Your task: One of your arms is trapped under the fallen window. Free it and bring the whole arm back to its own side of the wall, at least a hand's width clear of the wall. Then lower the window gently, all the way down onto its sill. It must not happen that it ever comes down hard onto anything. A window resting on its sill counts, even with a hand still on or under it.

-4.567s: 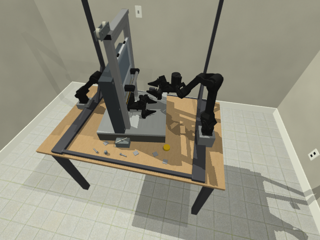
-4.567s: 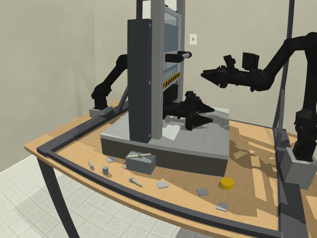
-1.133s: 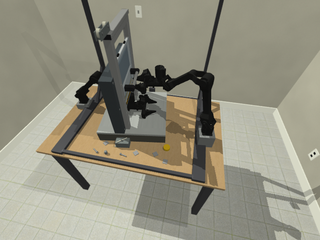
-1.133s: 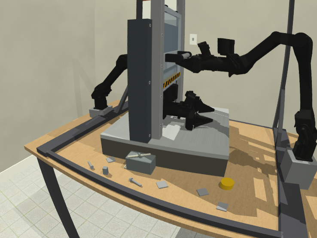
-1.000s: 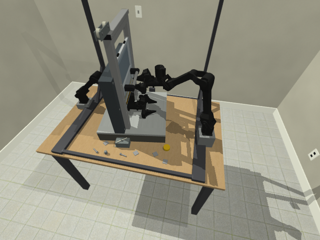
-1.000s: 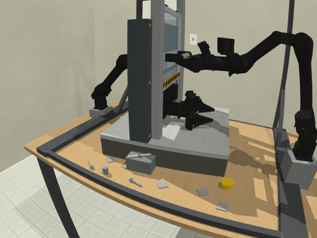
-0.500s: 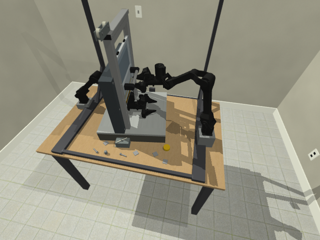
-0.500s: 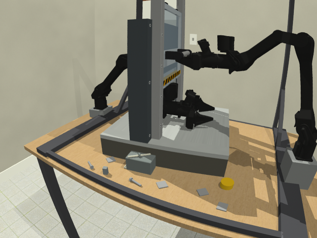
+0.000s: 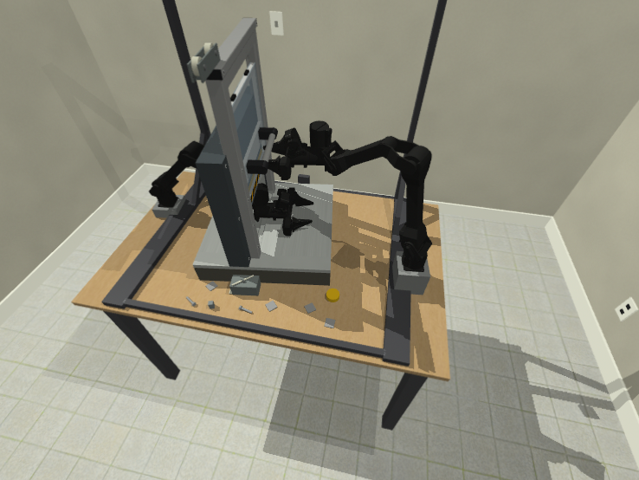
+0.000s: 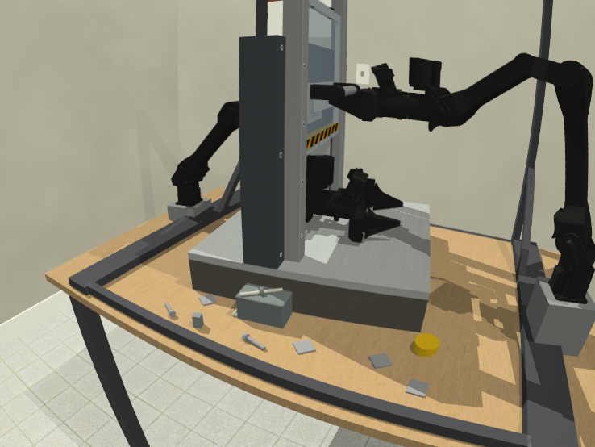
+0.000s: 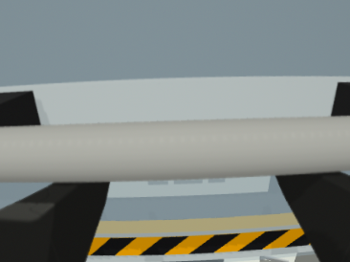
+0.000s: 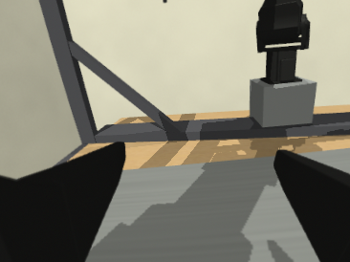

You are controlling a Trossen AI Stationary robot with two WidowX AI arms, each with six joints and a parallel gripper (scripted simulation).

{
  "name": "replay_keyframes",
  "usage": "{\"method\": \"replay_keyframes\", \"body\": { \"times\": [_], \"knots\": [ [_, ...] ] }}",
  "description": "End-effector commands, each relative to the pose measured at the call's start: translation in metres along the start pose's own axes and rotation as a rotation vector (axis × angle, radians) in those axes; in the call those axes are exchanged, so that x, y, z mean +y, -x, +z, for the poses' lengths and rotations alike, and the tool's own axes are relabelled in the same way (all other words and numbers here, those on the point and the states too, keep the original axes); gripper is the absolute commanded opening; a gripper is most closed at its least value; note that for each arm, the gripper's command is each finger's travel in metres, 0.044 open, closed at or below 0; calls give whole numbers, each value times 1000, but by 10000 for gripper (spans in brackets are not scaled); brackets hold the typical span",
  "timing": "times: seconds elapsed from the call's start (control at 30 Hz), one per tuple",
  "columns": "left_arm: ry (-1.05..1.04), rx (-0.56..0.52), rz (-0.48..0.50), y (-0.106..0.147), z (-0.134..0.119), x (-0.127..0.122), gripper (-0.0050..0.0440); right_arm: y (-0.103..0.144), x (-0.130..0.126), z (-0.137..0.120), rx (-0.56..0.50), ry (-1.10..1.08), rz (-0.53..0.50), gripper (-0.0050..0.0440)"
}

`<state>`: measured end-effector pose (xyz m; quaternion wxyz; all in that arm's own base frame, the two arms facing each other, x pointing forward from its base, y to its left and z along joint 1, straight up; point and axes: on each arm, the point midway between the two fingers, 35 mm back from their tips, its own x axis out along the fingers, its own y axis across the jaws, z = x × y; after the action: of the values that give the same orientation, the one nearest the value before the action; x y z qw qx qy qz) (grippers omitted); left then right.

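The window (image 9: 246, 111) (image 10: 321, 67) stands raised in its frame; its striped lower edge (image 10: 322, 135) (image 11: 191, 244) is just above the right arm's camera housing (image 10: 320, 170). I cannot tell whether they touch. My right arm reaches through the opening; its gripper (image 9: 312, 212) (image 10: 401, 213) (image 12: 200, 148) is open and empty, low over the grey base on the left arm's side. My left gripper (image 9: 272, 156) (image 10: 332, 102) (image 11: 193, 163) is open at the handle bar (image 9: 269, 146) (image 10: 351, 89) (image 11: 175, 148); its fingertips pass under the bar and are hidden behind it. The sill is mostly hidden.
The dark wall block (image 9: 224, 211) (image 10: 261, 144) and grey frame post (image 10: 293, 144) flank the opening. The raised grey base (image 9: 304, 258) (image 10: 384, 260) lies under both. A grey box (image 9: 245, 286) (image 10: 264, 307), a yellow disc (image 9: 332, 295) (image 10: 426, 345), bolts and small plates lie along the front.
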<state>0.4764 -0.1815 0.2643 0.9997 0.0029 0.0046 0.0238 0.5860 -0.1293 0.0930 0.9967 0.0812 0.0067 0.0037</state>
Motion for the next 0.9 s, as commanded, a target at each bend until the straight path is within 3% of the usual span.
{"method": "replay_keyframes", "body": {
  "times": [0.0,0.1,0.13,0.4,0.5,0.87],
  "knots": [
    [100,-189,-15,6,102,4,400,-2,2,17,-32,9,3,400],
    [99,-188,-15,6,107,4,400,-2,2,17,-32,9,3,400],
    [99,-189,-15,6,108,5,400,10,3,20,-33,9,7,400],
    [102,-193,-15,7,115,5,400,32,2,16,-27,7,6,400],
    [102,-193,-15,7,115,5,400,27,2,16,-28,7,7,400],
    [102,-193,-15,7,115,5,400,64,2,15,-26,8,6,400]
  ]
}}
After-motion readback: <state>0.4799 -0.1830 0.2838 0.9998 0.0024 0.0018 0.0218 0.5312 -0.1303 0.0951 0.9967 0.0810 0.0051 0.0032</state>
